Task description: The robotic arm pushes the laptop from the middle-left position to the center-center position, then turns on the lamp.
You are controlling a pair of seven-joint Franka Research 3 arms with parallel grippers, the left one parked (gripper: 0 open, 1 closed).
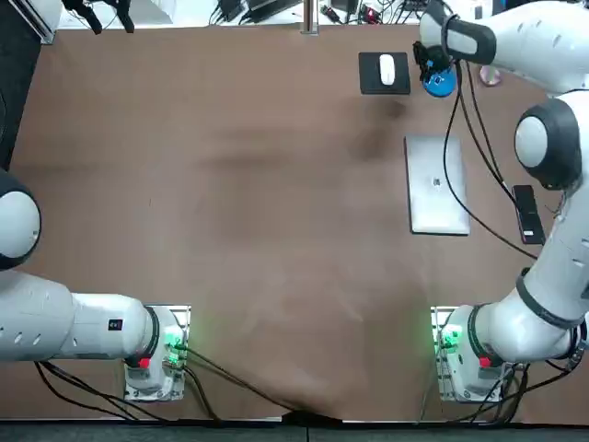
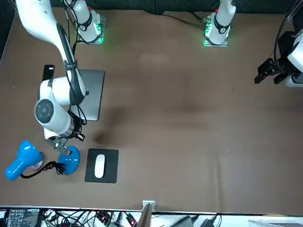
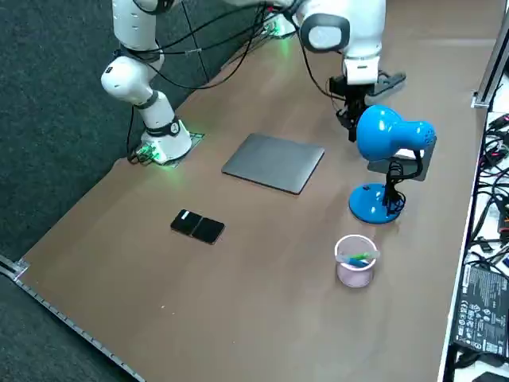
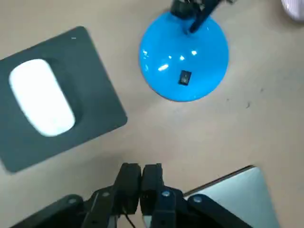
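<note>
A closed silver laptop (image 1: 437, 184) lies flat on the brown table (image 1: 230, 203), also seen as the laptop (image 3: 274, 162) and laptop (image 2: 92, 93). The blue desk lamp (image 3: 390, 151) stands beyond it, its round base (image 4: 184, 57) carrying a small black switch (image 4: 185, 78). My right gripper (image 4: 141, 178) is shut, empty, hovering above the table between the laptop's far corner (image 4: 240, 190) and the lamp base. From above, the gripper (image 1: 431, 66) sits right by the lamp base (image 1: 440, 83); across the table the gripper (image 2: 60, 143) hangs just over the base (image 2: 70, 160).
A white mouse (image 1: 387, 69) rests on a black mouse pad (image 1: 383, 85) beside the lamp. A black phone (image 1: 526, 214) lies right of the laptop. A pink cup (image 3: 355, 259) with pens stands near the lamp. Cables crowd the far table edge.
</note>
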